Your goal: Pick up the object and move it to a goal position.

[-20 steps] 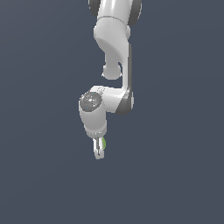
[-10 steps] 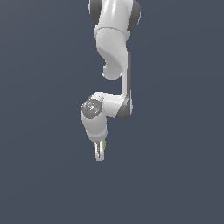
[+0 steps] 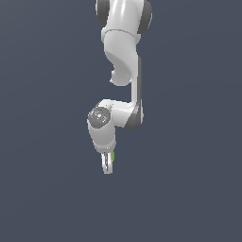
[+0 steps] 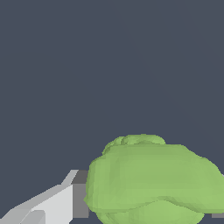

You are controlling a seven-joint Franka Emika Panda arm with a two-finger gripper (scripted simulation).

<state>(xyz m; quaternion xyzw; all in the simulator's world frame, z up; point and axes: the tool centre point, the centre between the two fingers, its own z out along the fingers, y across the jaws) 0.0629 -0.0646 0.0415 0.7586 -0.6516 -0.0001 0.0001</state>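
- Count: one white robot arm [image 3: 124, 56], one gripper [image 3: 108, 163] at its lower end, and one lime-green object [image 4: 153, 183]. Nothing else stands out against the plain dark grey-blue backdrop [image 3: 42, 142].
- Containers: none can be made out in either view, and the object sits in no compartment.
- Arm: in the exterior view it comes down from the top edge, bends at a grey-jointed elbow, and ends in a rounded wrist with the gripper pointing downward.
- Gripper: its fingers are clenched on the object. In the exterior view only a thin sliver of green [image 3: 113, 156] shows at the fingers, on the exterior view's right side of the fingertips; the gap between the jaws is narrow.
- Wrist view: the object fills much of the picture as a lumpy, rounded green mass, with a smaller bump on its crown. One white finger with a grey pad [image 4: 80, 194] presses against its side; a small grey bit at the opposite edge of the green mass appears to be the other pad, mostly hidden.
- Object's place: held between the fingertips, apart from any surface that can be seen; no support is visible beneath it.
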